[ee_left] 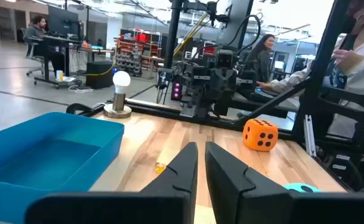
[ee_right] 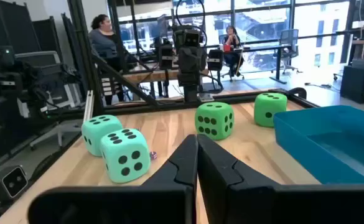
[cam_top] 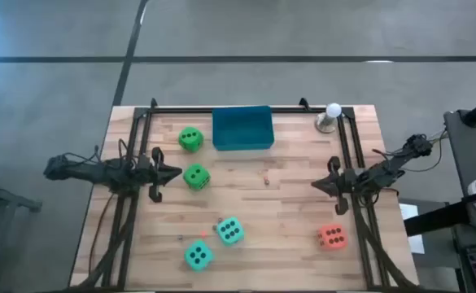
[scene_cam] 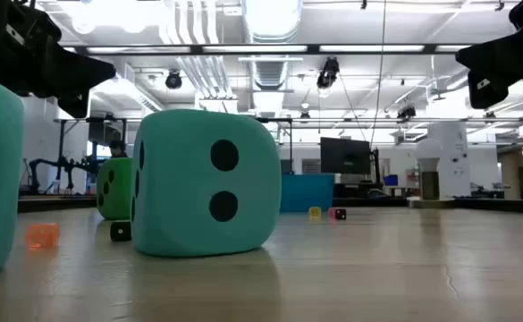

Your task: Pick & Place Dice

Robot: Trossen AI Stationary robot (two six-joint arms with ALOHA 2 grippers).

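High view | left gripper (cam_top: 178,172) closed | right gripper (cam_top: 315,185) closed, both empty

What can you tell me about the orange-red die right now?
The orange-red die is a soft-looking cube with rounded corners and dark pips, six on its top face. It sits flat on the wooden table near the front right, alone, just in front of the right gripper. Nothing touches it, and it is not in the blue tray.
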